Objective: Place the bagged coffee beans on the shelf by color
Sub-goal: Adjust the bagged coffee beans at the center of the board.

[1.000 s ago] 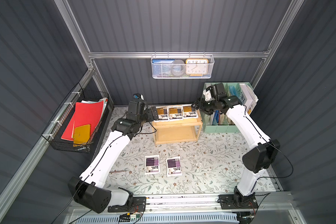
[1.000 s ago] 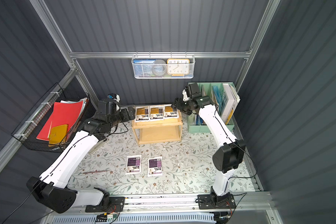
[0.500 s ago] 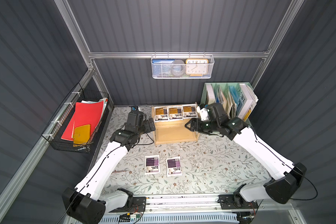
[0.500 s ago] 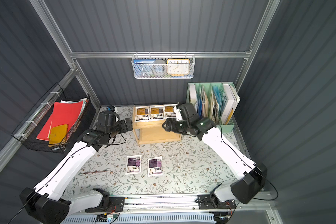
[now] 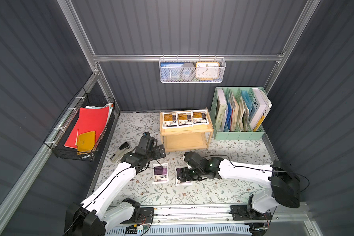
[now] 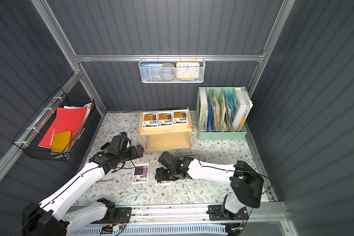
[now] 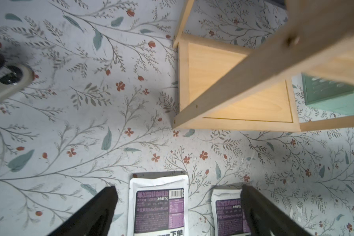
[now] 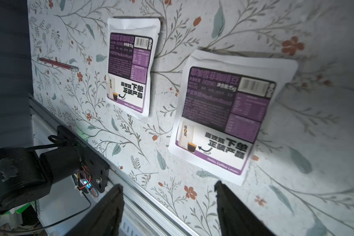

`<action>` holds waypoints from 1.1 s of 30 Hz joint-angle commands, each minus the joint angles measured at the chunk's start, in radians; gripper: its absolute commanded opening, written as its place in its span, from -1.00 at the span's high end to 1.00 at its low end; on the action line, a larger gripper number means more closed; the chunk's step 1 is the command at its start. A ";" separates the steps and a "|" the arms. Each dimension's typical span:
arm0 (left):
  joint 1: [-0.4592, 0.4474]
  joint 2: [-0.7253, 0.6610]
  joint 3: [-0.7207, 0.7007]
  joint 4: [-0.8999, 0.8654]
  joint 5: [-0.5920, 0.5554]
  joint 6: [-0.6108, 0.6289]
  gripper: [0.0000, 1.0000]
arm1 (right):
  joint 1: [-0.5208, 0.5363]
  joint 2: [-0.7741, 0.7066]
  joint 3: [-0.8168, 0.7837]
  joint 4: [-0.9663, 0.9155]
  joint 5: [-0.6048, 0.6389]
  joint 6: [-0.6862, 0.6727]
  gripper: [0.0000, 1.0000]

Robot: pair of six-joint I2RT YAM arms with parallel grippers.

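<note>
Three orange-labelled bagged coffee beans [image 5: 185, 119] [image 6: 165, 118] lie in a row on the top tray of the light-wood shelf [image 5: 185, 131] [image 6: 165, 132]. Two purple-labelled bags lie flat on the floral table in front of it. My right gripper [image 5: 185, 176] [image 8: 168, 185] hovers open over the right purple bag [image 8: 227, 114], hiding most of it in both top views. My left gripper [image 5: 159, 152] [image 7: 177, 188] is open and empty between the shelf's left front corner and the left purple bag [image 5: 160, 173] [image 7: 158, 206].
A mint-green file organizer [image 5: 240, 114] stands right of the shelf. A stapler [image 5: 120, 152] lies left of my left arm, a red pen [image 8: 57, 64] near the left purple bag. A black wire basket [image 5: 84, 126] hangs at the left, a white mesh basket [image 5: 192, 70] at the back.
Both arms came down from shelf height. The right gripper swung from beside the file organizer to over the right purple bag. The left gripper drew back from the shelf's left side.
</note>
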 commanded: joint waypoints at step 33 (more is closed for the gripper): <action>-0.148 0.097 -0.100 0.179 0.051 -0.086 -1.00 | -0.247 -0.098 -0.264 0.084 0.056 0.053 -0.47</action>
